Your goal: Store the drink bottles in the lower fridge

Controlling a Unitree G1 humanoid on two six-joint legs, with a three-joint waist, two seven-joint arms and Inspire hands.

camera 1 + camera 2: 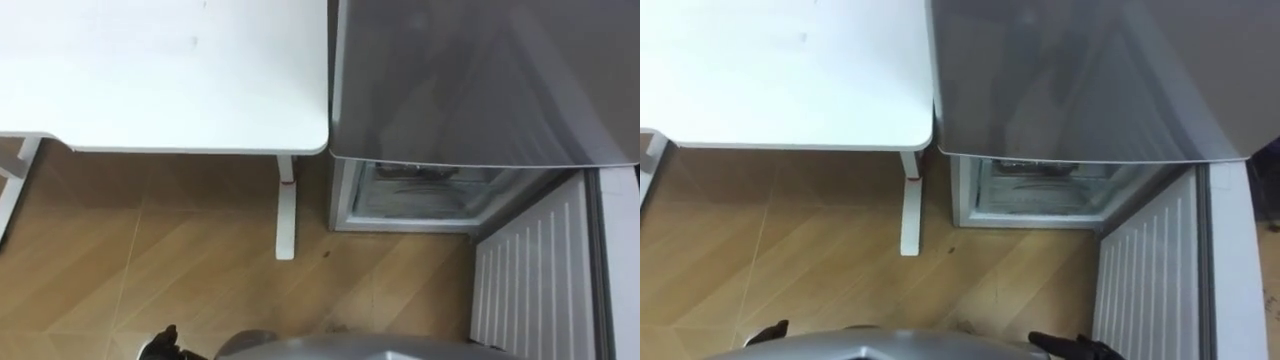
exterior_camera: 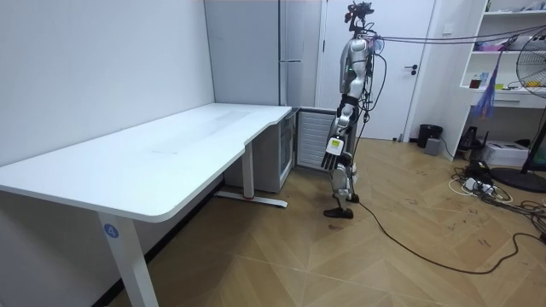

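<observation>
Room view: I see the robot facing the lower fridge (image 2: 277, 158), door open, counter (image 2: 171, 153) at left.
Left hand (image 2: 333, 152): fingers hang straight, empty.
Right hand (image 1: 1072, 347): fingers' state I cannot tell.

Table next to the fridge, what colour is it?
The table is white, clearest in the room view.

readable text: none | blue round sticker (image 2: 111, 230) on white desk leg (image 2: 130, 260) | its mark too small to read
</observation>
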